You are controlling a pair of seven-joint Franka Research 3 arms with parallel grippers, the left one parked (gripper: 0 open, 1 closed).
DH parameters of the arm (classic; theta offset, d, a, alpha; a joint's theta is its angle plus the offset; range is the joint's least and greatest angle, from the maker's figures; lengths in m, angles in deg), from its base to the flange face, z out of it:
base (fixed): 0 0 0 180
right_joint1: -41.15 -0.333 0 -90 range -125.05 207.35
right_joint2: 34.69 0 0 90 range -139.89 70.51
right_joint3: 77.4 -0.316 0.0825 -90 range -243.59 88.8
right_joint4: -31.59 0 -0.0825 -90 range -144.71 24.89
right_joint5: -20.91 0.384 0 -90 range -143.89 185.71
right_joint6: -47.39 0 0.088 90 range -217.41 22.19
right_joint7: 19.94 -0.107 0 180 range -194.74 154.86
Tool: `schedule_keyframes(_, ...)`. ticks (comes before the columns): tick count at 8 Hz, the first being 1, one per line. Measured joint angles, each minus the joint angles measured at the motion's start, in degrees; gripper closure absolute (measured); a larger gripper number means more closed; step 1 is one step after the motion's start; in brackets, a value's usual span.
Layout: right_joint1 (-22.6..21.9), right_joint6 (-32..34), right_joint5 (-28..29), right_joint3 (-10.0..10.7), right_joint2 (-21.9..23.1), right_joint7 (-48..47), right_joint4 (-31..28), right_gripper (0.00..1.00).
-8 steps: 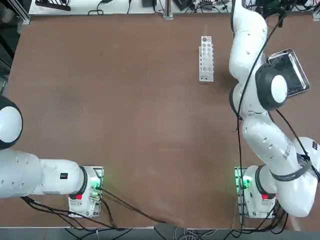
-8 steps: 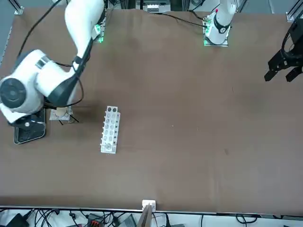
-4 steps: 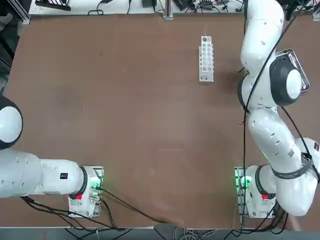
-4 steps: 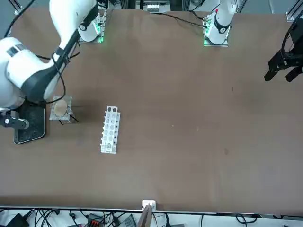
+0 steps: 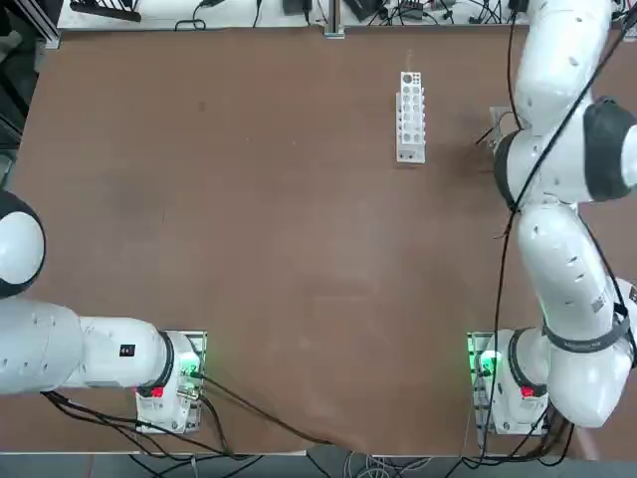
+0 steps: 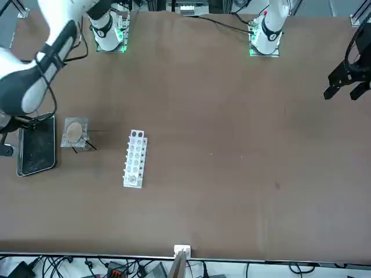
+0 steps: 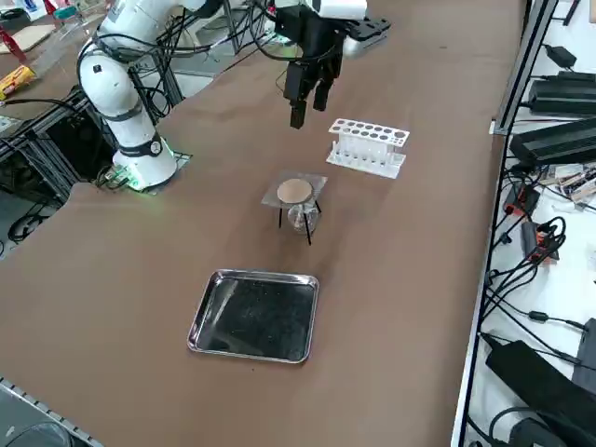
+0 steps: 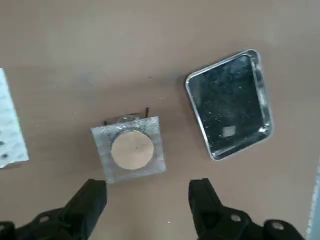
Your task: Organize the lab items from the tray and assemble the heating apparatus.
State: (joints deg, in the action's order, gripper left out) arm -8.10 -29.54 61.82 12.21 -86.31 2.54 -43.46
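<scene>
The square grey gauze mat with a round beige centre (image 7: 294,191) lies on the thin black wire tripod (image 7: 308,229), with the small clear glass burner (image 7: 303,219) beneath it, near the centre of the right side view. In the front view this stack stands left of centre; a second ago the right arm partly covered it, and now the whole mat shows. Near the stack, the shiny rectangular metal tray (image 7: 255,316) is in the lower left half of the right side view. More of its dark inside now shows in the front view, while the top view has lost it behind the arm. The white plastic test tube rack (image 7: 370,147) has kept its place, upper right of centre in the right side view. The white right arm (image 6: 36,75) has shifted toward the front view's left edge, taking the black right gripper (image 8: 147,183) with it, fingers spread wide.
</scene>
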Motion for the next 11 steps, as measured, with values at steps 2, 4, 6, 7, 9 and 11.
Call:
schedule_keyframes(2,4.18,0.02,-2.60,-6.74,7.47,-0.07,0.57,0.00)
schedule_keyframes(4,10.55,0.03,-9.51,-19.15,17.51,-2.80,2.04,0.00)
schedule_keyframes(6,22.23,-0.20,-19.60,-40.21,28.13,-6.41,3.98,0.00)
schedule_keyframes(7,28.20,-0.39,-25.12,-50.42,32.25,-8.35,4.38,0.00)
schedule_keyframes(9,34.79,-0.40,-35.12,-66.51,38.36,-13.88,4.03,0.00)
schedule_keyframes(11,36.47,-1.83,-37.71,-74.00,43.19,-19.59,-0.45,0.00)
